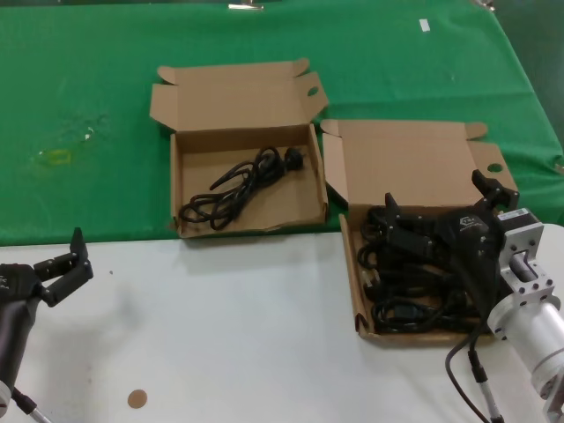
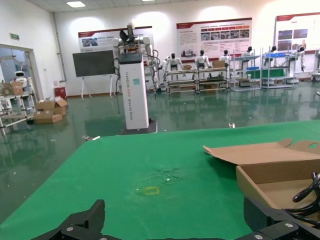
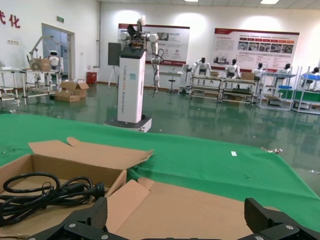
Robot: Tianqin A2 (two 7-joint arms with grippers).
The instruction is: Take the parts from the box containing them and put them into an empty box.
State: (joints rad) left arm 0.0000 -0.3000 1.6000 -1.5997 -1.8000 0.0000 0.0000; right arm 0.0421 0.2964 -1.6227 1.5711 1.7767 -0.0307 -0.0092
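Observation:
The box with both lid flaps splayed (image 1: 189,181) lies at centre on the green cloth and holds one coiled black power cord (image 1: 242,187). To its right, the box with one flap folded inward (image 1: 351,264) holds several black cords (image 1: 410,295). My right gripper (image 1: 441,198) is open and empty, just above the back of that pile. In the right wrist view the right gripper (image 3: 182,222) spans the box's lid (image 3: 200,210), with the single cord (image 3: 45,192) off to the left. My left gripper (image 1: 69,260) is open and empty at the front left; the left wrist view (image 2: 175,222) shows it facing the cloth.
A green cloth (image 1: 106,88) covers the back of the table and bare white tabletop (image 1: 220,335) the front. A yellow mark (image 1: 55,157) sits on the cloth at far left. A small brown disc (image 1: 137,398) lies on the white surface near the front.

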